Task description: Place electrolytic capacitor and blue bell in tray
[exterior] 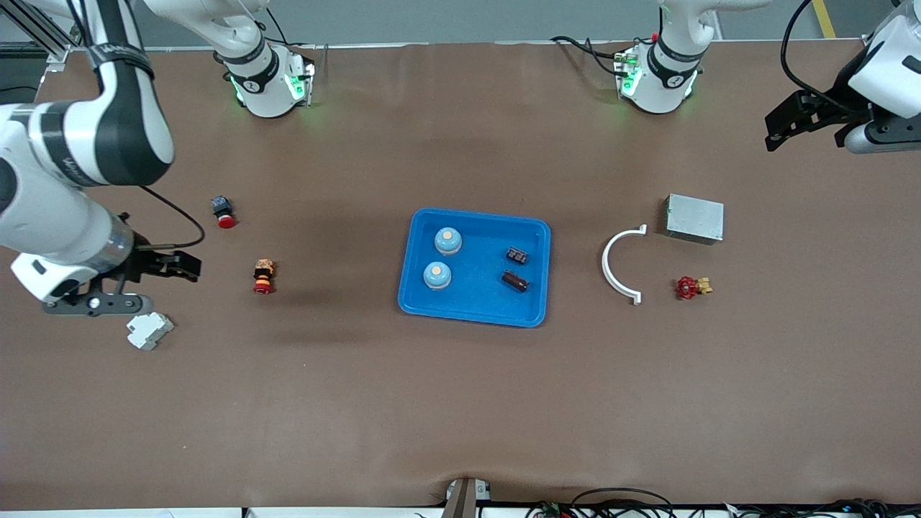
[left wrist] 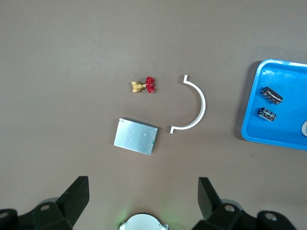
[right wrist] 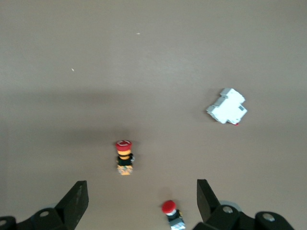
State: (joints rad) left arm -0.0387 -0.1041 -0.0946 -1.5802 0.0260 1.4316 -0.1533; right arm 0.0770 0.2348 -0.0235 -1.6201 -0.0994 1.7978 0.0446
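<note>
Front view takes in the whole brown table (exterior: 460, 403), where the blue tray (exterior: 414, 288) sits at centre holding two blue bells (exterior: 448, 241) and two dark electrolytic capacitors (exterior: 516, 280); the bells stand upright at the tray's end toward the right arm, one nearer the camera than the other, while the capacitors lie on their sides at the end toward the left arm, long axes slanted across the tray floor. The left wrist view catches only the tray's capacitor end, plus the grey metal box (left wrist: 136, 136), white curved bracket (left wrist: 194, 108) and small red-handled valve (left wrist: 144, 86). The right wrist view alone shows, close up, the white breaker (right wrist: 227, 106) and two red-capped push buttons (right wrist: 123, 157). The left gripper (exterior: 799, 122) hangs released and empty over the table's edge near the box; the right gripper (exterior: 176, 267) hangs open, also empty, over the table just above the breaker.
</note>
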